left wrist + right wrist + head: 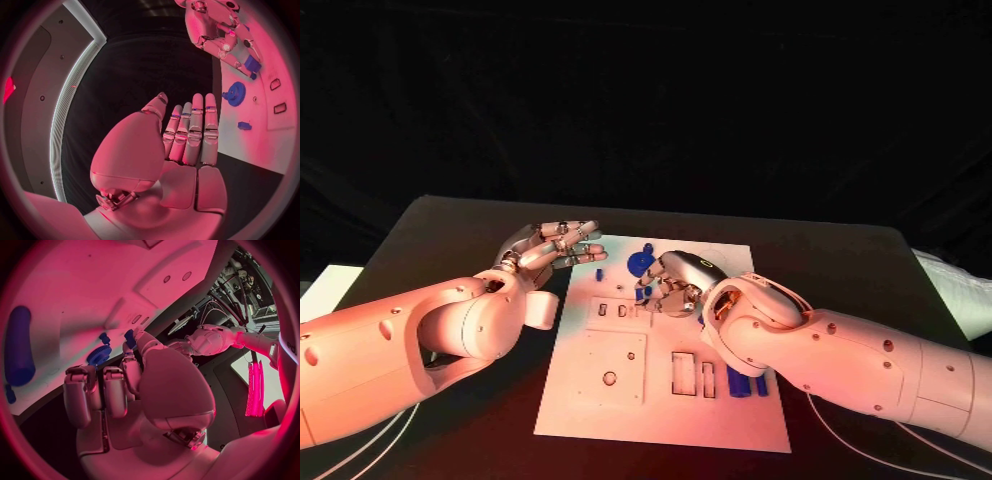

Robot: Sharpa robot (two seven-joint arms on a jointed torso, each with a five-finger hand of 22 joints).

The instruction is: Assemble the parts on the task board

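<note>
**Right hand pinches a small blue part over the board; gear lies just beyond it**

The right hand (678, 284) hangs over the middle of the task board (610, 400), its fingers curled in and pinching a small blue part (252, 64) at the tips. The blue gear (640, 263) lies on the board near its far edge, just beyond that hand toward the far left corner, so the right hand is much the nearer of the two. The left hand (554, 247) hovers off the board's left edge near the far corner, fingers straight and pressed side by side, holding nothing.

A long blue cylinder (19, 345) lies along the board's right edge, beside the right forearm, its long axis running along that edge. Rectangular slots (685, 373) sit toward the near edge. I judge the pinched part is bound for a seat near the gear. No writing or label is legible.
</note>
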